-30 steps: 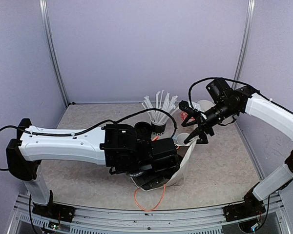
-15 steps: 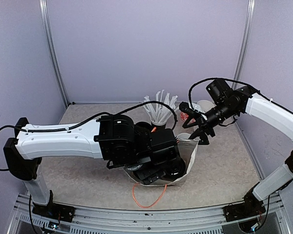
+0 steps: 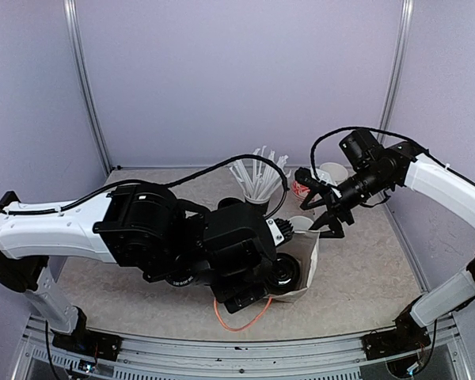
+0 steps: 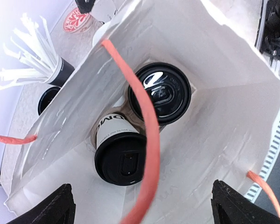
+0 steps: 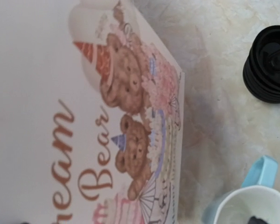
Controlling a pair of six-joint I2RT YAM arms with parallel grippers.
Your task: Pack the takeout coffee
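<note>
- The two small white paper cups with black lids [image 4: 161, 93] stand touching inside the white paper bag [image 4: 224, 116] on the desk [image 3: 364, 269].
- The left claw [image 4: 147, 207] hovers over the bag's mouth, jaws apart and empty.
- The right claw [image 3: 326, 226], also spread, sits by the bag's far rim.
- Packing looks done; the next move is probably to lift the bag by the orange cord handles [image 4: 151, 140].

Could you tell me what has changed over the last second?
The left arm rose a little, the left pincer staying open over the paper bag. The right pincer edged right at the bag's rim. Nothing was taken or released; the straws stayed.
</note>
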